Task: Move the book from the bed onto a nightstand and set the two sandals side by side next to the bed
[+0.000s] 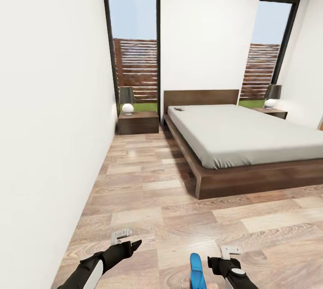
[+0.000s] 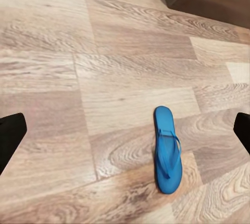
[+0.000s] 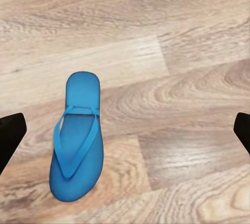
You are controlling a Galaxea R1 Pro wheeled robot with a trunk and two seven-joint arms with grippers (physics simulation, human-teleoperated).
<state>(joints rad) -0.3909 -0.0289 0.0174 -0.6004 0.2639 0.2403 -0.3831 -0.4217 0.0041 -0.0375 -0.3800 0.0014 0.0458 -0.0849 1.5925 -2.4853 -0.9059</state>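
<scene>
Sandal (image 1: pixel 197 271) cut off by frame edge; bed item (image 1: pixel 179 109) too small to ID.

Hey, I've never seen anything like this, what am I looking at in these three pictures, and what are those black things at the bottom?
These are simulator renders from a wheeled robot with two arms. The big picture comes from a camera on its head, looking into a bedroom: a bed, a nightstand beside it, and a small object on the mattress near the headboard, too small to identify. The black shapes at the bottom are its arms, ending in the left gripper and the right gripper.

The two smaller pictures come from cameras near each gripper, looking down at the wood floor. Each shows a blue sandal lying flat on the planks. Both grippers are open and hold nothing.
</scene>
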